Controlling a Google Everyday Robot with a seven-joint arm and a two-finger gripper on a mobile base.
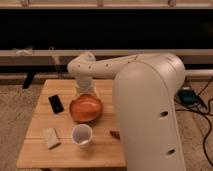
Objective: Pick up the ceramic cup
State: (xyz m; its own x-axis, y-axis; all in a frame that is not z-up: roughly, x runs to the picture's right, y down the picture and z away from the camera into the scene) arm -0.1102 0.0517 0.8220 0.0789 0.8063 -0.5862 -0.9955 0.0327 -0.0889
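Observation:
The ceramic cup (81, 134) is small, white and round, with a wide rim and a pale inside. It stands upright near the front of the wooden table (35, 150). The wide orange bowl (86, 109) sits just behind it. My gripper (85, 93) hangs from the white arm (100, 67) over the far rim of the orange bowl, well behind the cup and not touching it. The arm's large white link (147, 115) fills the right foreground and hides the table's right side.
A flat black object (56, 104) lies left of the bowl. A small pale object (51, 137) lies at the front left, beside the cup. A small brown thing (115, 133) sits right of the cup. Cables (200, 107) lie on the carpet at right.

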